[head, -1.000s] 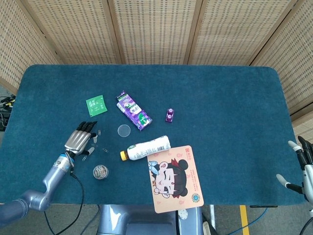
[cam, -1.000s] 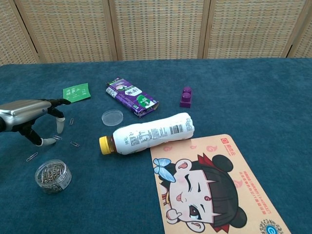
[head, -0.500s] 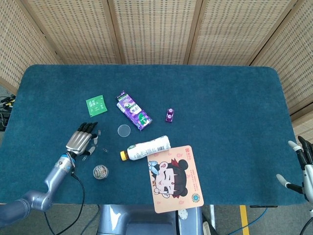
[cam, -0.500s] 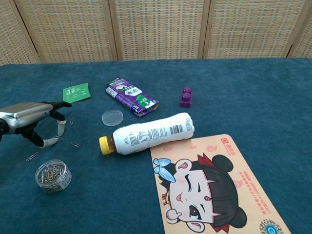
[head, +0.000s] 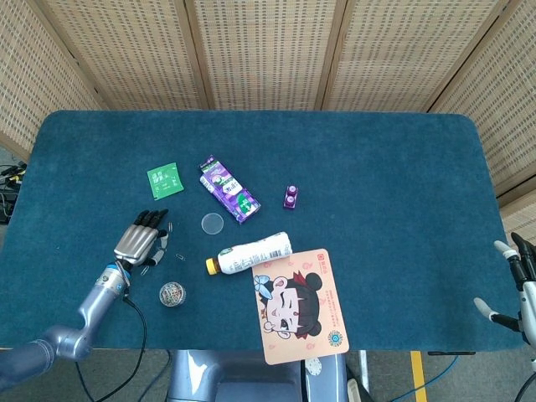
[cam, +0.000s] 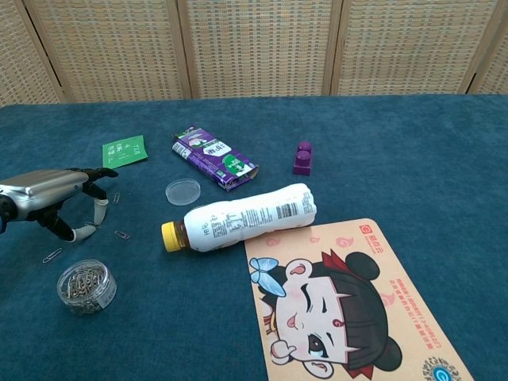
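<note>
The right hand is partly cut off by the head picture's edge. The left hand covers a paper clip, so its grip cannot be told.

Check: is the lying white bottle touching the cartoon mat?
Yes. In the chest view the white bottle lies right along the cartoon mat's top-left corner, and the head view shows no plain gap either.

white bottle yellow-capped, purple block, green packet.
</note>
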`<state>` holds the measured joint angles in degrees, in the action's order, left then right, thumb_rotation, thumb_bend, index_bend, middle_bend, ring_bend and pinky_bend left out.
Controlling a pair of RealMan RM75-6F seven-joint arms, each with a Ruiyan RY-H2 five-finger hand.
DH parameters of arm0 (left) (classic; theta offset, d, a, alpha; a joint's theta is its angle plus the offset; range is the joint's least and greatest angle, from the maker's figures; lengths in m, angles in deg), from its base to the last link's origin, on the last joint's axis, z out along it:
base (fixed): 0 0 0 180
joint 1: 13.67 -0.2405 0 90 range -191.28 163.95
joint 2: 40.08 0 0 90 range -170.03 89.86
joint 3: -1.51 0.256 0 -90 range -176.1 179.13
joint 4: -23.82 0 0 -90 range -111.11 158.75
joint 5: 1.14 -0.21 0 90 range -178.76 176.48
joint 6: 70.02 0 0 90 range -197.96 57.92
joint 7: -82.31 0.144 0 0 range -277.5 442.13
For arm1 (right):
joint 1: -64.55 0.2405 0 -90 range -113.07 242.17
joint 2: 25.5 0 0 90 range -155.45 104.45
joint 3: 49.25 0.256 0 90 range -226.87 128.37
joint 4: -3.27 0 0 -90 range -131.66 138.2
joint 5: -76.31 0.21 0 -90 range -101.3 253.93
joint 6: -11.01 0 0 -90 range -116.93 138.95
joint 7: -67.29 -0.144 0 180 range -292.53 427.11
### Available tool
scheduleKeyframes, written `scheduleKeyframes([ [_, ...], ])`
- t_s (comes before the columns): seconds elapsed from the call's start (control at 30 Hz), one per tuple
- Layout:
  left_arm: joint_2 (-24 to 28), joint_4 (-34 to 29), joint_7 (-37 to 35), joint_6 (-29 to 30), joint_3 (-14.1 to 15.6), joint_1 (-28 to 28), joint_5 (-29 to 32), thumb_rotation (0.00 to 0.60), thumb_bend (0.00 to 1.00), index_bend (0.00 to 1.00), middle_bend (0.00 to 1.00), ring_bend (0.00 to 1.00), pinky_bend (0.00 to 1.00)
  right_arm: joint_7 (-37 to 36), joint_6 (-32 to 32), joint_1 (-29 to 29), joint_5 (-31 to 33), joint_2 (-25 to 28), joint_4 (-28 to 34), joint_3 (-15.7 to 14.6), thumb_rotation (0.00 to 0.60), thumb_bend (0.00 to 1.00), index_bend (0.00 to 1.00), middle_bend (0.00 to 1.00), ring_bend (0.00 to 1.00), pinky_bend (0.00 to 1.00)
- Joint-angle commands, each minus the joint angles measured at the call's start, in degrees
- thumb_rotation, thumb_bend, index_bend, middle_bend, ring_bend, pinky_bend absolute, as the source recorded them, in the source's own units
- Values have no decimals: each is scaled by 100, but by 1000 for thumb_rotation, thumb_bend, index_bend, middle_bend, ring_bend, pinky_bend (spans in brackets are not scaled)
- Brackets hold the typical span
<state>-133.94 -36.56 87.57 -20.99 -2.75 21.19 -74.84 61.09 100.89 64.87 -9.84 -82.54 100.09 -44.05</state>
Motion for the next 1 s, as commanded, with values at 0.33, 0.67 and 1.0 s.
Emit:
scheduleKeyframes([
  [0.33, 14, 18, 16, 21, -10, -14, 21, 600, 416, 695, 0, 0, 0, -12, -8, 2, -6, 5, -2, -6, 600, 0, 120, 0, 0, 0],
  [0.67, 635, -806, -149, 685, -65, -158, -338, 600, 437, 695, 0, 0, 0, -7, 4, 1, -31, 7, 13, -14, 600, 0, 120, 0, 0, 0],
  [1.0, 1423, -2022, -373, 1444, 527, -484, -1402, 600, 445, 695, 0, 0, 0, 38, 58, -22, -82, -1, 35, -33, 600, 0, 120, 0, 0, 0],
])
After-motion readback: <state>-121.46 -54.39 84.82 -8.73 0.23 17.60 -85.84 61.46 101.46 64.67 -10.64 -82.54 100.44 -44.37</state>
